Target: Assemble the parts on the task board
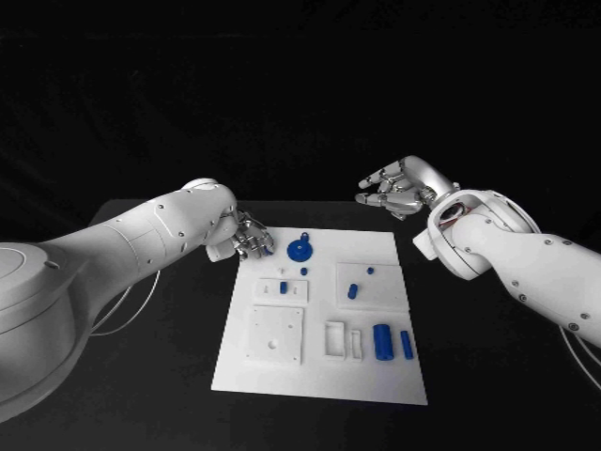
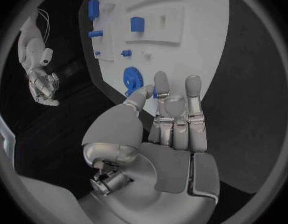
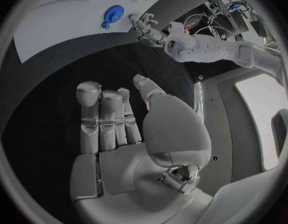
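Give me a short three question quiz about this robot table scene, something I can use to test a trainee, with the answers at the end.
1. True or false: the right hand holds a blue part.
2. Which blue part lies nearest the left hand? A) the gear B) the long pin C) the thick cylinder
3. Fill in: the white board lies on a ____ table.

Key:
1. False; its fingers are spread above the table beyond the board's far right corner, with nothing in them.
2. A; the gear lies at the board's far edge, just beside the left hand's fingertips.
3. Black.
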Robot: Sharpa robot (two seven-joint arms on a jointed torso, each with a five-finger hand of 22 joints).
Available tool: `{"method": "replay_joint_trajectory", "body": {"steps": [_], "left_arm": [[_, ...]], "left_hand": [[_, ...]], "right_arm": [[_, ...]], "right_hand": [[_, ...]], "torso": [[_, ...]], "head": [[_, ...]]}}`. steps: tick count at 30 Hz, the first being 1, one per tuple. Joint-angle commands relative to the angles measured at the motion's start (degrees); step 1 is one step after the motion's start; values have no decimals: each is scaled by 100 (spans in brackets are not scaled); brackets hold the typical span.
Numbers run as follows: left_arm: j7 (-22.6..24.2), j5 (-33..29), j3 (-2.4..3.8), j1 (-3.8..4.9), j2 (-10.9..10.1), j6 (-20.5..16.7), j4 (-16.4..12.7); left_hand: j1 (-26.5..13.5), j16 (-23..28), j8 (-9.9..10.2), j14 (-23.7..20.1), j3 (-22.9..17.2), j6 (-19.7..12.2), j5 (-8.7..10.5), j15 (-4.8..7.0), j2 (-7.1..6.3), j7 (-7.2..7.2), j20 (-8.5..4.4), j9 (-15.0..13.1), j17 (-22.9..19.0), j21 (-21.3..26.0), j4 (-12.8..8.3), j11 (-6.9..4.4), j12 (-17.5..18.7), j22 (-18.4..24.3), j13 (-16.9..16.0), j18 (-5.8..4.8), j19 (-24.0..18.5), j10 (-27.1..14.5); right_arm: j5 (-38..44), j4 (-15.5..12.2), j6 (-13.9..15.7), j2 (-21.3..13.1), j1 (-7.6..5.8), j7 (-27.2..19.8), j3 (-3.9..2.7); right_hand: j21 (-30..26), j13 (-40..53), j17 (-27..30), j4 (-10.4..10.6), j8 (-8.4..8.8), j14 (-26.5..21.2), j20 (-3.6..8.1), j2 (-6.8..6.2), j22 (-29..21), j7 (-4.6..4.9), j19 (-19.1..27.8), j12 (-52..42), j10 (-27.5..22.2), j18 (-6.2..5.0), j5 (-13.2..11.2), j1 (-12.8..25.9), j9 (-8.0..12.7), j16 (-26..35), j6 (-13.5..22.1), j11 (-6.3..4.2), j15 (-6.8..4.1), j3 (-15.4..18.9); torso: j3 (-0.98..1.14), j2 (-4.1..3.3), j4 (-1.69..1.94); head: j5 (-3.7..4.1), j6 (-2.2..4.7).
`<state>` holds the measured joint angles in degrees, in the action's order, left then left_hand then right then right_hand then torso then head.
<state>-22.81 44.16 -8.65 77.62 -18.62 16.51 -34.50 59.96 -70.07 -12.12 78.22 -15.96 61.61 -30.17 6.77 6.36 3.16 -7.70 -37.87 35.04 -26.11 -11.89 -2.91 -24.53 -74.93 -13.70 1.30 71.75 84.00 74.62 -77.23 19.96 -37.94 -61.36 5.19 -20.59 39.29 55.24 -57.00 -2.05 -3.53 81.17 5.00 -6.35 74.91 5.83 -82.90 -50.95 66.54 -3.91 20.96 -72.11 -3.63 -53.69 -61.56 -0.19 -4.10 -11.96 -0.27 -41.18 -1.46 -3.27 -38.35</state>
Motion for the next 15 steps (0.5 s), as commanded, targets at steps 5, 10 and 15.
{"method": "replay_joint_trajectory", "body": {"steps": [5,10,15], "left_arm": [[8,-365,3,91,-269,-300,-482],[-87,-418,4,190,-622,-568,-1129],[-178,-344,3,284,-1013,-815,-1880]], "left_hand": [[-156,-159,249,155,-196,611,-206,53,-63,-366,-55,-1277,294,-95,-116,-77,-367,-107,-65,-27,49,264],[-219,-274,399,270,-203,861,-309,49,-111,-426,-37,-1613,618,-140,-149,-112,-600,-107,-36,-6,76,281],[-241,-273,531,311,-206,1002,-350,48,-133,-453,-20,-1768,754,-170,-173,-132,-768,-106,54,20,82,284]], "right_arm": [[16,-13,-83,-56,1,0,-3],[5,7,-94,-92,2,1,-3],[-10,63,-100,-113,9,-3,-2]], "right_hand": [[1,-1,-1,44,-2,-18,-4,-38,471,8,-17,-15,-18,-79,37,15,3,14,31,3,15,6],[1,-1,-1,44,-2,-18,-4,-38,471,8,-17,-15,-18,-79,37,15,3,14,31,3,15,6],[1,-1,-1,44,-2,-18,-4,-38,471,8,-17,-15,-18,-79,37,15,3,14,31,3,15,6]], "torso": [[5,32,40],[8,69,73],[7,123,114]], "head": [[-6,-6],[6,-35],[13,-71]]}}
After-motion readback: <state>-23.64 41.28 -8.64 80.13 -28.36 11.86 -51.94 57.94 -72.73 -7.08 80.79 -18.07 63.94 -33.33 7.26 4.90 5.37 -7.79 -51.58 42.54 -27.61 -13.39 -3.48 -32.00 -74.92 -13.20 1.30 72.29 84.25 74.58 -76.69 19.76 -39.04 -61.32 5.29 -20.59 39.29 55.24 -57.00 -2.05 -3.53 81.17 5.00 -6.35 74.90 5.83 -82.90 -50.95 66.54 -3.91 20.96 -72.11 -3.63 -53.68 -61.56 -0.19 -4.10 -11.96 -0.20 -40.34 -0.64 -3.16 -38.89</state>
